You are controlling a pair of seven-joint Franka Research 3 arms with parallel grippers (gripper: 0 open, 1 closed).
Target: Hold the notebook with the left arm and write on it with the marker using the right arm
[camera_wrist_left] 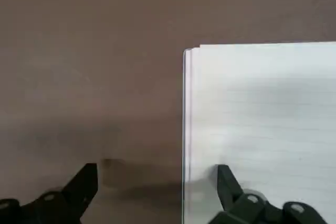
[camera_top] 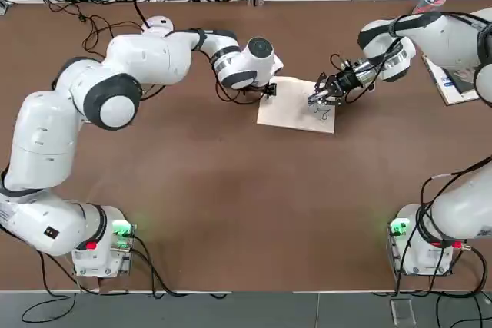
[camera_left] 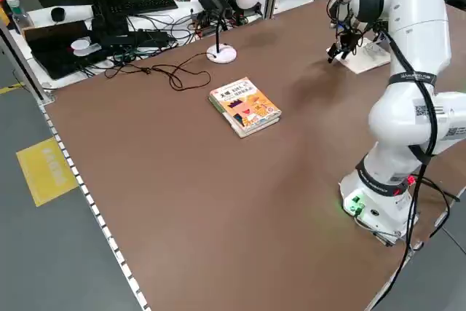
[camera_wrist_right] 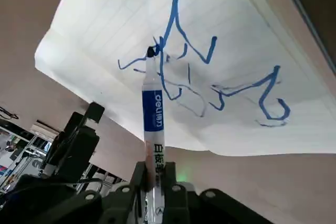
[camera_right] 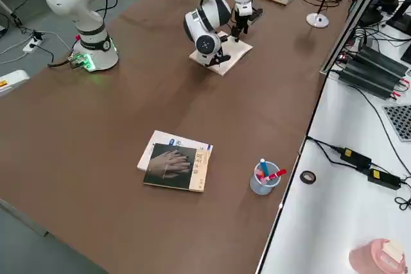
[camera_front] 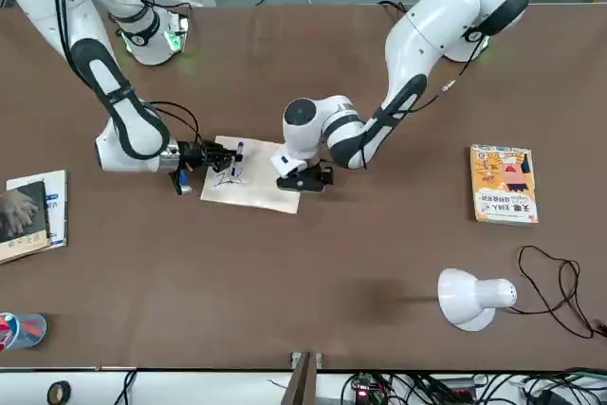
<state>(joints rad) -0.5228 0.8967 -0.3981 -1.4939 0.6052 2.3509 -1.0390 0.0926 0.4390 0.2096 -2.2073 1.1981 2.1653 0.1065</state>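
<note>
Writing: the right gripper (camera_top: 317, 99) holds the marker (camera_wrist_right: 153, 109) with its tip on the notebook (camera_top: 296, 109).
Right fingers: they are pinched tight on the marker's white body, one on each side, low on the pen.
Marker: it sticks out past the right fingers, and its dark tip touches the page in the middle of the blue scribbles (camera_wrist_right: 210, 77).
Scribbles: blue lines zigzag over the page around and beyond the marker tip.
Left gripper (camera_wrist_left: 157, 192): it points down at the notebook's edge, on the side far from the right gripper.
Left fingers: they are spread wide apart and grab nothing. One fingertip (camera_wrist_left: 227, 179) is on the white page, just inside the edge. The other fingertip (camera_wrist_left: 86, 179) is over the bare table (camera_top: 231, 205), beside the notebook.
Notebook: it lies flat on the brown table, between the two grippers. Its edge runs between the two left fingers.
Yellow book (camera_front: 504, 183): it lies flat on the table, well apart from the left fingers.
Dark book (camera_right: 176, 167): it lies on the table, well apart from the right fingers, on the right arm's side.
Cup of pens (camera_right: 264, 178): it stands near the dark book, far from both grippers.
White lamp (camera_front: 471, 297): it stands near the table's edge, well apart from the fingers.
</note>
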